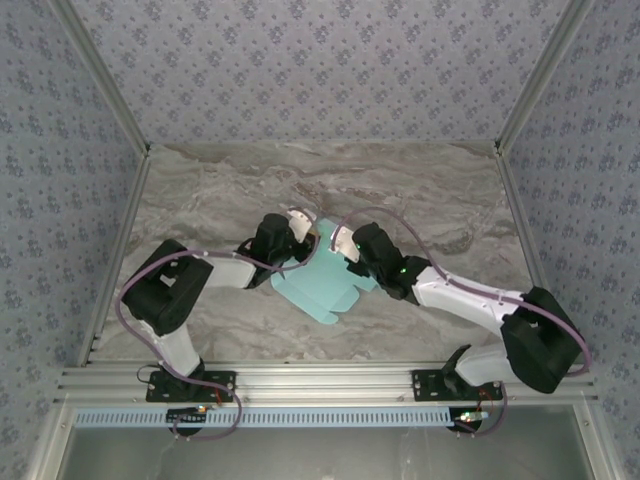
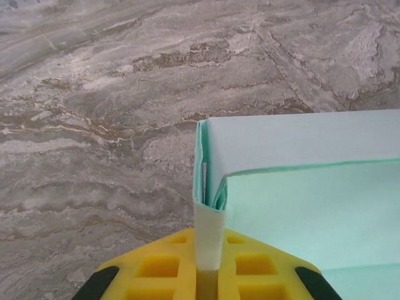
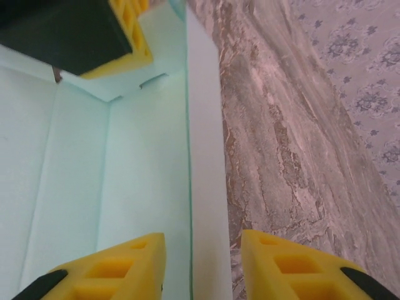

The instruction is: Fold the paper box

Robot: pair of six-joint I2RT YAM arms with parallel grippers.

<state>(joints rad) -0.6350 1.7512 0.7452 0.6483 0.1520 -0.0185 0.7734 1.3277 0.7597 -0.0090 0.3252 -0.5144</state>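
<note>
The paper box (image 1: pixel 325 282) is a pale turquoise sheet, partly folded, lying on the marble table between both arms. My left gripper (image 1: pixel 300 238) sits at its far left corner. In the left wrist view that gripper (image 2: pixel 209 244) is shut on a folded corner of the paper box (image 2: pixel 312 206), and a doubled strip of paper sticks out between the yellow fingers (image 2: pixel 156 265). My right gripper (image 1: pixel 346 250) is at the box's far right side. It (image 3: pixel 203 253) stands open astride a raised side wall of the paper box (image 3: pixel 125 175), with gaps on both sides.
The grey-brown marble table (image 1: pixel 430 200) stretches beyond the box and to both sides. Patterned walls (image 1: pixel 320 70) with metal posts close in the back and sides. An aluminium rail (image 1: pixel 320 380) runs along the near edge by the arm bases.
</note>
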